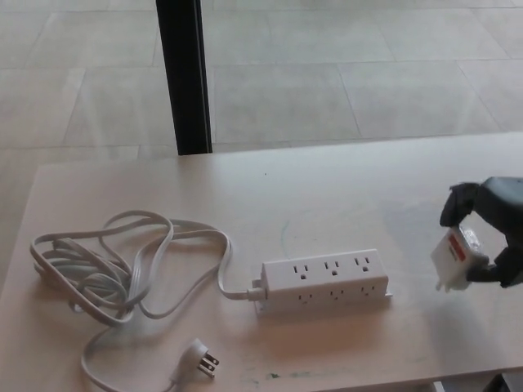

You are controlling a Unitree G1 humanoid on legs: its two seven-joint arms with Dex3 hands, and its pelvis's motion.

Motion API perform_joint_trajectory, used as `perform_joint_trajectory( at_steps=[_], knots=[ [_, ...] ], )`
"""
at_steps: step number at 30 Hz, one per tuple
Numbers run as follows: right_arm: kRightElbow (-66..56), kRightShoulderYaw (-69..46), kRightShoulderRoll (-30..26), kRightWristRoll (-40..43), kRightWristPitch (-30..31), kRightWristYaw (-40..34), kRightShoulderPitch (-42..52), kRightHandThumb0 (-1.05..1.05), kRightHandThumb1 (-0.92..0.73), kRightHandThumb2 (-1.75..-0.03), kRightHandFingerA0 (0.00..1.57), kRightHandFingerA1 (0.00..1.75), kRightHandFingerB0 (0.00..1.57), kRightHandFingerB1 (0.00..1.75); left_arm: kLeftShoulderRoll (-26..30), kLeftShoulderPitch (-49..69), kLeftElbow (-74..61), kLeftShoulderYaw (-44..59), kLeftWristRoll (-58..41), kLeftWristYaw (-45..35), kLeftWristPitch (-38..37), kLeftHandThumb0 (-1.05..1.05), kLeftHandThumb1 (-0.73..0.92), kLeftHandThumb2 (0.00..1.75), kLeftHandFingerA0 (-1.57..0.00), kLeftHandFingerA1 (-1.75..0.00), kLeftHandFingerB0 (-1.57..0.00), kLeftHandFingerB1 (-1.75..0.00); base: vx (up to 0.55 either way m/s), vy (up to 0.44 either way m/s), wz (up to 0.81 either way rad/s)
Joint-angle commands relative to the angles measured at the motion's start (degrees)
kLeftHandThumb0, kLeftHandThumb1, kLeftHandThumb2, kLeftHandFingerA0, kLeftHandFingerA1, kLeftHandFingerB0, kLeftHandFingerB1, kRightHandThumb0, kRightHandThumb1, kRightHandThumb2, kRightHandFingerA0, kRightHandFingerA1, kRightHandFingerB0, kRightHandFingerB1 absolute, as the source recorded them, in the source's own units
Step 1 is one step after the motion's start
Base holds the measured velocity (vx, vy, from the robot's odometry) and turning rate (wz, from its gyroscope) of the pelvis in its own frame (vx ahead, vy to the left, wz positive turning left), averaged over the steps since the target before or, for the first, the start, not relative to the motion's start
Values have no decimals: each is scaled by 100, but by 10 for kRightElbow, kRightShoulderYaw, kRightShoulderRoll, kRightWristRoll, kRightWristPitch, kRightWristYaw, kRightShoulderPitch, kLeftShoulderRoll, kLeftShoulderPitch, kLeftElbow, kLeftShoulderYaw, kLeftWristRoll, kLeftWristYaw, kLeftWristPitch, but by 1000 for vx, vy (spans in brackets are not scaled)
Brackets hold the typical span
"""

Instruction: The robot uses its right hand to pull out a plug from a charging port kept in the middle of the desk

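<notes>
Near us, right of the power strip (324,282), our right hand (484,235) holds the white plug (452,260), clear of the sockets. We judge it best lowered gently onto the desk (327,196) well away from the strip. Its prongs are hard to see; our left hand is unseen.

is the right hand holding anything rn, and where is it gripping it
Yes: the right hand holds the white plug adapter by its body, fingers on opposite sides, clear of the power strip.
</notes>
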Motion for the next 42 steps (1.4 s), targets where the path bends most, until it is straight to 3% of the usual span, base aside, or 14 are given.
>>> perform_joint_trajectory(
  at_steps=[1, 3, 6, 7, 8, 15, 16, 17, 33, 34, 37, 38, 39, 42],
  knots=[
    [17, -23, 20, 19, 25, -41, 30, -28, -64, -87, 90, 175, 80, 82, 4, 3, -1, 7, -12, 0, -5, -86, 92, 75, -78, -53, -56, -43, 0, 0, 0],
    [22, -34, 31, 27, 24, -53, 38, -27, -56, -106, 94, 175, 77, 152, 4, 4, -1, 5, -9, 4, -6, -86, 92, 77, -81, -54, -58, -42, 0, 0, 0],
    [32, -43, 40, 33, 27, -58, 44, -28, -54, -98, 91, 175, 72, 167, 3, 4, 1, 6, -9, 4, -7, -94, 78, 93, -79, -59, -54, -49, 0, 0, 0],
    [32, -53, 45, 48, 26, -53, 51, -28, -56, -95, 88, 173, 82, 86, 3, 3, 0, 8, -11, 6, -5, -94, 78, 92, -79, -59, -56, -49, 0, 0, 0],
    [34, -58, 48, 54, 23, -50, 56, -28, -63, -73, 82, 168, 61, 60, 2, 2, 0, 11, -14, 6, -2, -94, 78, 92, -79, -59, -56, -49, 0, 0, 0],
    [21, -32, 28, 38, 95, 57, 31, -80, -53, -59, 74, 141, 0, 11, 1, 6, 2, 12, -11, 3, -4, -89, 92, 77, -76, -52, -54, -42, 0, 0, 0],
    [17, -29, 23, 38, 104, 72, 27, -82, -51, -57, 68, 128, 0, 8, 1, 7, 1, 11, -11, 2, -6, -89, 92, 76, -76, -53, -55, -43, 0, 0, 0],
    [14, -21, 11, 29, 115, 96, 19, -87, -42, -81, 39, 80, 0, 0, 1, 8, 0, 13, -12, 2, -5, -88, 92, 76, -78, -54, -56, -43, 0, 0, 0],
    [-62, -82, -130, 94, 123, 212, -3, -92, -58, -58, 36, 67, 0, 16, 7, 4, 3, 16, -14, 5, 0, -88, 92, 78, -77, -53, -55, -42, 0, 0, 0],
    [-77, -120, -152, 121, 122, 218, 12, -83, -42, -88, 51, 80, 6, 10, 10, 2, 5, 16, -13, 4, 1, -88, 92, 76, -79, -54, -58, -43, 0, 0, 0],
    [-126, -291, -205, 200, 136, 216, 116, -79, -49, -86, 101, 129, 5, 27, 10, 6, -1, 14, -11, 5, -5, -94, 78, 93, -78, -60, -55, -49, 0, 0, 0],
    [-135, -315, -208, 204, 145, 219, 133, -79, -49, -86, 101, 129, 5, 27, 12, 7, 0, 14, -9, 4, -5, -94, 78, 93, -78, -60, -55, -49, 0, 0, 0],
    [-135, -352, -211, 214, 144, 218, 153, -84, -53, -85, 55, 85, 6, 40, 12, 6, 0, 16, -12, 1, -3, -90, 92, 78, -80, -57, -55, -43, 0, 0, 0],
    [-106, -498, -211, 262, 104, 196, 232, -91, -53, -87, 85, 129, 8, 50, 11, 6, 0, 21, -17, -2, 0, -89, 92, 76, -77, -54, -54, -43, 0, 0, 0]
  ],
)
